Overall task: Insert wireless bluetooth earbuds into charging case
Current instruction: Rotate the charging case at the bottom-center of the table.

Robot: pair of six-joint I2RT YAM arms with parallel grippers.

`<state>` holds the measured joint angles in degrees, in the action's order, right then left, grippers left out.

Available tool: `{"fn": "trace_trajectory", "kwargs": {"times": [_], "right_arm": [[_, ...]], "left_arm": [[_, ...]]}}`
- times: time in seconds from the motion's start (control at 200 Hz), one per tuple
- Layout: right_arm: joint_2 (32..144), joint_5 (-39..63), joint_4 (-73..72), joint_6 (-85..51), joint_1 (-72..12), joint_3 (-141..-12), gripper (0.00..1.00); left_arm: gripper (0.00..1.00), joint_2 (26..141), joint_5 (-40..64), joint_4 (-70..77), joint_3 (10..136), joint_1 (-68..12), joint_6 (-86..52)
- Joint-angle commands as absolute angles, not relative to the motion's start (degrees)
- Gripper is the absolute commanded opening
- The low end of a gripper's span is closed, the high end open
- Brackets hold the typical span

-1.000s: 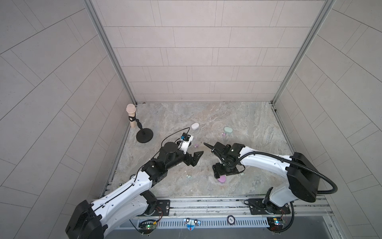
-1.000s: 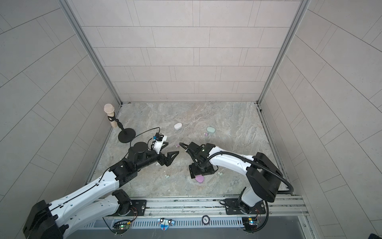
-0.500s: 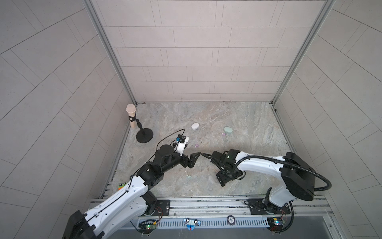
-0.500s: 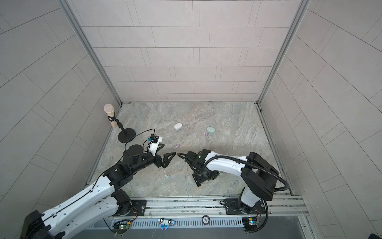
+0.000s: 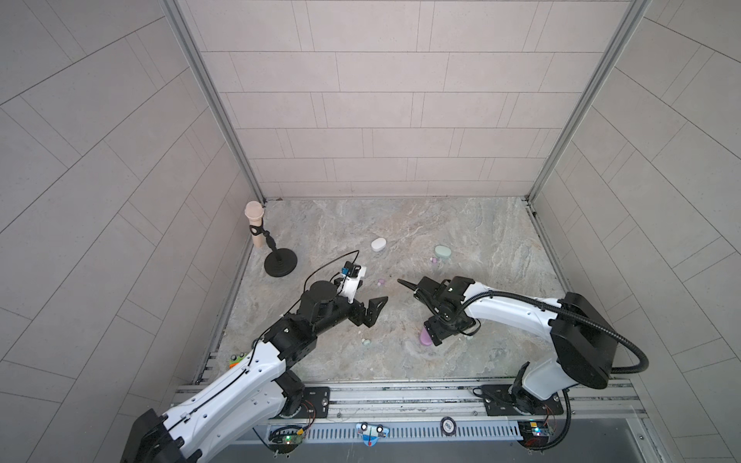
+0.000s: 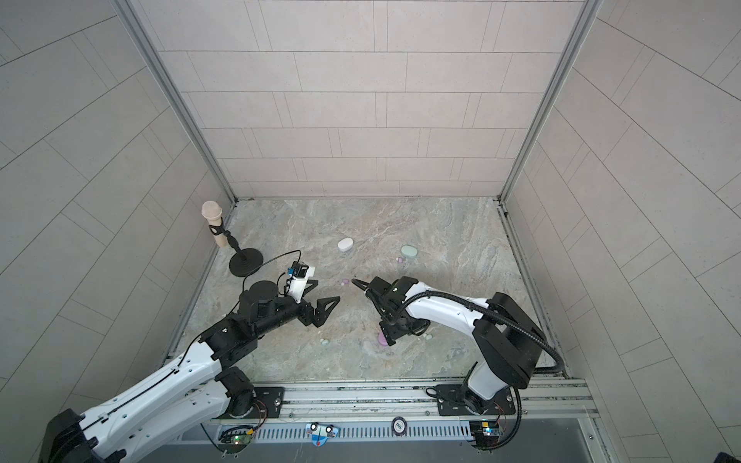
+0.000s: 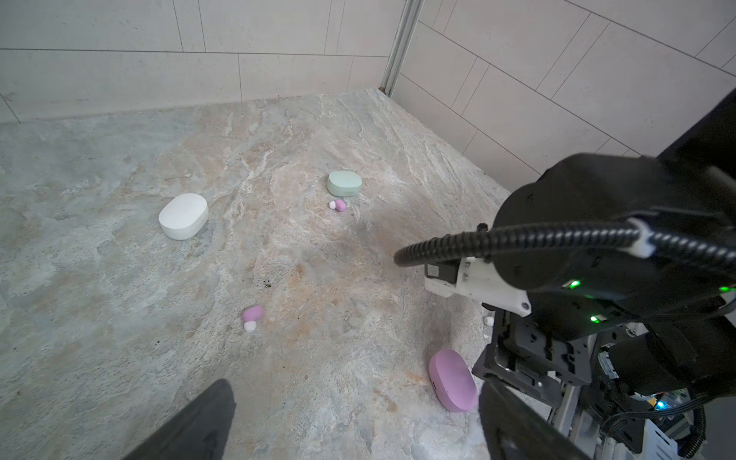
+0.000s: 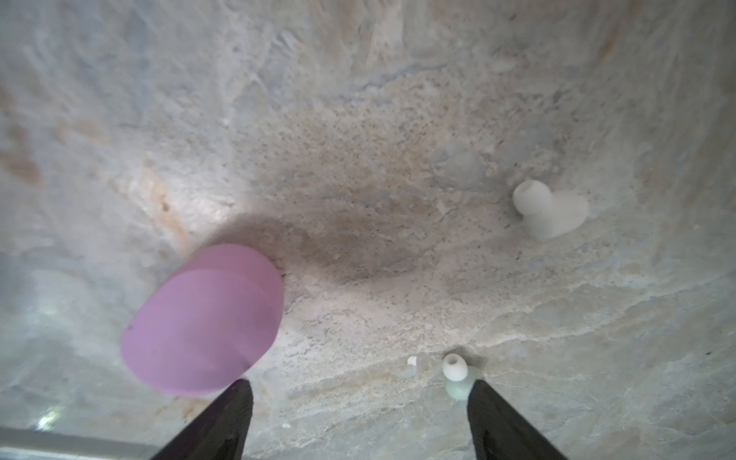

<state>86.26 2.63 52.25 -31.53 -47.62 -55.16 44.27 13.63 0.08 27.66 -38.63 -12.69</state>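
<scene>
Three shut charging cases lie on the stone floor: white (image 5: 378, 244), mint (image 5: 442, 251) and lilac (image 5: 425, 340). My right gripper (image 8: 358, 382) points down at the floor, open and empty. The lilac case (image 8: 203, 318) lies just outside one of its fingers. A mint earbud (image 8: 458, 382) sits against the other, and a white earbud (image 8: 551, 211) is further off. My left gripper (image 5: 379, 312) hovers open and empty to the left. One lilac earbud (image 7: 253, 314) lies ahead of it, another (image 7: 339, 205) lies by the mint case (image 7: 344, 183), and a mint earbud (image 5: 365, 341) lies near it.
A microphone on a round black stand (image 5: 280, 262) stands at the back left by the wall. Tiled walls close in three sides. A metal rail (image 5: 401, 395) carrying both arm bases runs along the front. A small orange and green thing (image 5: 236, 358) lies at the left edge.
Half a second ago the right wrist swung over the lilac case and hid it. It has since come back, and the case shows again beside it. The left gripper has hardly moved.
</scene>
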Motion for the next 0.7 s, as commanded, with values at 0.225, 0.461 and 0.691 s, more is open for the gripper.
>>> {"fn": "trace_trajectory", "kwargs": {"times": [0.225, 0.461, 0.691], "right_arm": [[87.04, 10.27, 51.54, -16.54, -48.87, -58.04, 0.88], [91.75, 9.36, 54.32, -4.32, -49.17, -62.87, 0.91], [97.32, 10.77, 53.55, -2.46, -50.13, -63.33, 0.86]], "left_arm": [[1.00, 41.55, 13.69, -0.56, 27.01, -38.32, -13.97], [1.00, 38.01, 13.16, -2.44, 26.51, -38.34, -14.13], [1.00, 35.99, 12.92, -3.98, 26.70, -38.34, -13.90]]}}
